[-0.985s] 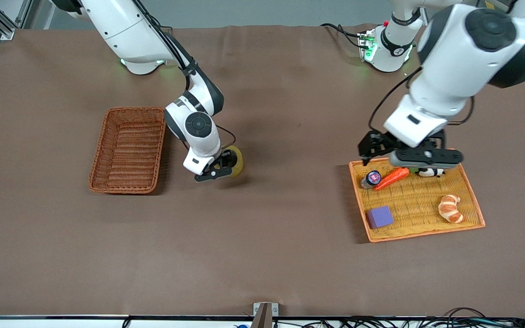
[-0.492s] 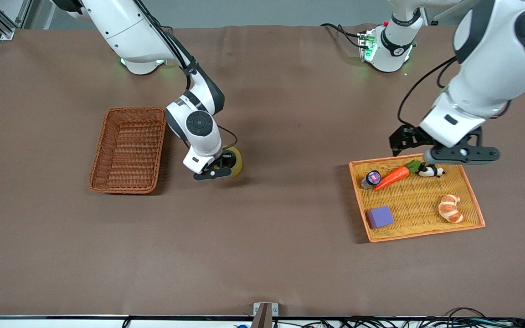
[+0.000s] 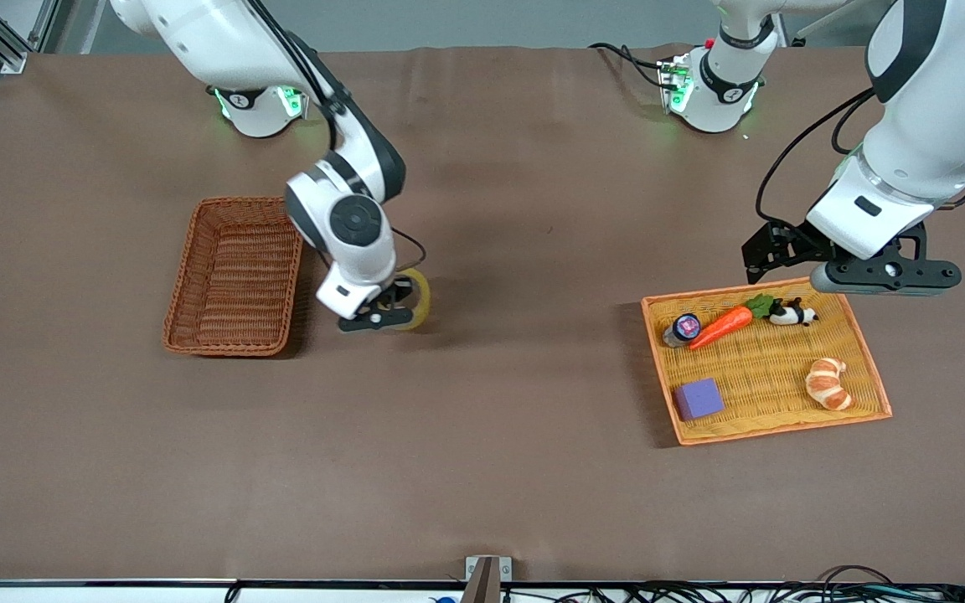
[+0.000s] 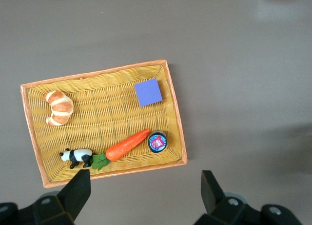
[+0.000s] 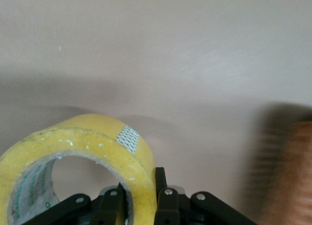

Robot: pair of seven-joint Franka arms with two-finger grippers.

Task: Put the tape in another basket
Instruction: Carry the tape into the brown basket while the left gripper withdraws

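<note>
Tape: the yellowish roll [image 3: 412,300] stood on edge in the right gripper, lifted over the bare brown table [image 3: 482,469] just beside the wicker basket; in the right wrist view the roll [image 5: 92,161] filled the lower part of the frame, one printed patch showing on its rim.
Right gripper: it [image 3: 378,316] was clamped on the tape, one finger [image 5: 161,191] outside the wall and one inside the ring, over the table close to the basket's side toward the left arm's end.
Basket: the deep reddish-brown wicker basket [image 3: 235,276] sat toward the right arm's end of the table, with nothing visible inside.
Left gripper: it [image 3: 834,272] hung over the table at the yellow tray's edge farther from the front camera, fingers spread wide (both tips [image 4: 78,193] showed well apart in its wrist view).
Yellow tray: the flat tray [image 3: 864,352] with an orange rim lay toward the left arm's end, holding a carrot [image 3: 721,327], a small panda figure [image 3: 792,314], a croissant [image 3: 828,383], a purple block [image 3: 698,399] and a small round capped item [image 3: 683,327].
</note>
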